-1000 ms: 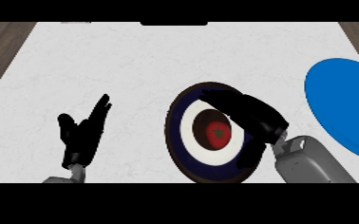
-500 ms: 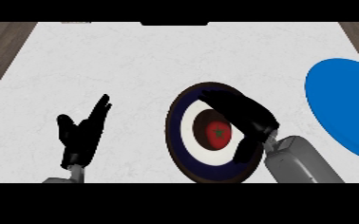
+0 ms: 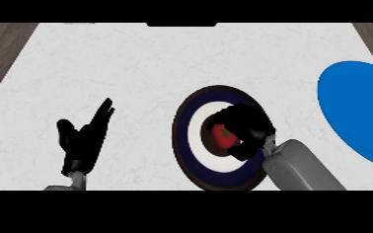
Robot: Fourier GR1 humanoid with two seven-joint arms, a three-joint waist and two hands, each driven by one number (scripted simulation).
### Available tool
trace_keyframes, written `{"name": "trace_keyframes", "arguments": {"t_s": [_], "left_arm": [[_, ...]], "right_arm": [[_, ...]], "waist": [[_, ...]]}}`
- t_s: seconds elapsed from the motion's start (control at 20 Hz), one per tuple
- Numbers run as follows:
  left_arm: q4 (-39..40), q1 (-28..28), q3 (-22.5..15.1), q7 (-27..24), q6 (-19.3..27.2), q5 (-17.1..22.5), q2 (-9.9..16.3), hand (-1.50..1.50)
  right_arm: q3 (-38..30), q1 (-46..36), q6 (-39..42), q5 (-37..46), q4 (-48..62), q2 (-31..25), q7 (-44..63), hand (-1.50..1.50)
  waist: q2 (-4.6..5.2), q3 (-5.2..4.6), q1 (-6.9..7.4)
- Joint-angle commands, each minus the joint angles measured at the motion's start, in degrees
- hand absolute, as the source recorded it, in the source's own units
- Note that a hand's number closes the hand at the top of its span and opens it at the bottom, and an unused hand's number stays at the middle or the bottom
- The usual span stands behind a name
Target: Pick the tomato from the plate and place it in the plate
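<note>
Broadly, a pale counter (image 3: 146, 64) underneath everything, matt and faintly mottled like stone, with a strip of brown wood grain at the far left corner. At the right edge, a big blue plate (image 3: 350, 103), flat and glossy, cut off by the frame, bare on all that shows; most likely the target, set well apart from the other dish so the carry is a short sweep to the right.

Nearer the middle, a dark-rimmed plate (image 3: 191, 143), seen as a tall oval: brownish-black outer edge, navy band, white ring, dark brown centre, smooth like glazed ceramic. Reaching in from the lower right, a grey forearm, boxy and matt, ending in the black right hand (image 3: 247, 128) directly over that brown centre. Fingers curled down around the tomato (image 3: 221, 134), closed on it from above and from the right, hiding most of it; only a small red patch with a green stem spot showing at the hand's left side. By the look of it still on the brown centre rather than lifted, though contact with the plate hard to judge from above.

At lower left, resting near the bottom edge, the left hand (image 3: 84, 140), open, fingers straight and pointing up, thumb out, holding nothing, well apart from both plates.
</note>
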Motion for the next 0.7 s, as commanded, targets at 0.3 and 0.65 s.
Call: {"name": "trace_keyframes", "arguments": {"t_s": [0.3,0.65], "left_arm": [[6.42,-0.45,2.05,-2.16,-2.66,-0.01,-1.3,0.0],[1.56,3.95,2.28,0.07,0.69,-0.18,-2.2,0.0]], "right_arm": [[-1.68,-0.3,-6.11,7.58,3.88,1.47,-7.83,1.5],[-4.17,20.39,-14.69,10.56,-13.41,1.59,10.63,1.5]], "waist": [[0.27,-0.37,-0.27],[-0.8,-0.45,-5.0]]}}
